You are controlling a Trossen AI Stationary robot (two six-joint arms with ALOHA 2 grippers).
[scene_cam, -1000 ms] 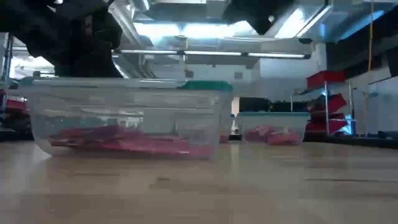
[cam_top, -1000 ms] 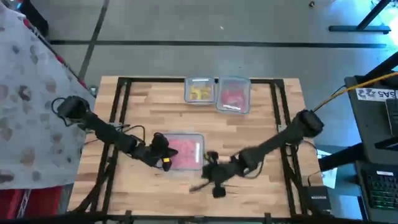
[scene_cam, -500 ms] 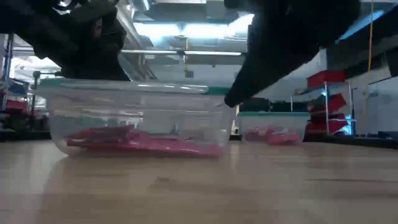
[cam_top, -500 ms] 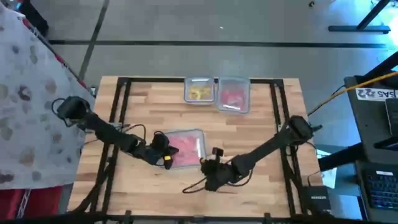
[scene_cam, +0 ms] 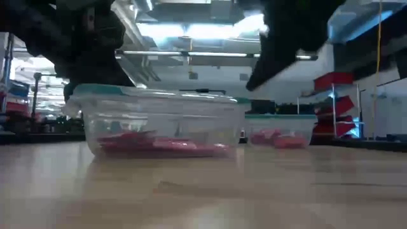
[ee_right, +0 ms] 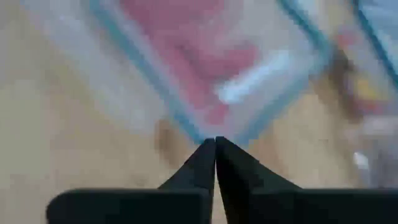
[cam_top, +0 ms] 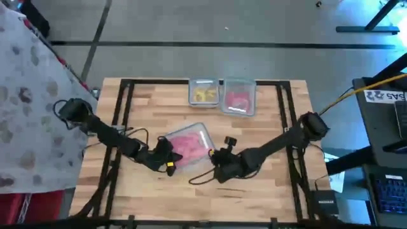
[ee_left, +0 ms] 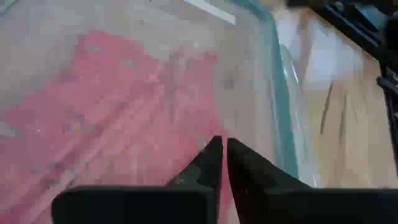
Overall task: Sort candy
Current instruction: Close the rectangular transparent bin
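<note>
On the table, pink candy is seen in a skewed clear tub, flanked by the left gripper and right gripper, both with fingers closed and empty, apparently placed to steady or nudge it for sorting.

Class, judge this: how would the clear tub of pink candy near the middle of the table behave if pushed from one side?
The clear tub would probably slide or swivel easily: it sits askew on smooth wood. It looks light, holding only a thin layer of pink candy. Being low and wide, it seems unlikely to tip.
</note>
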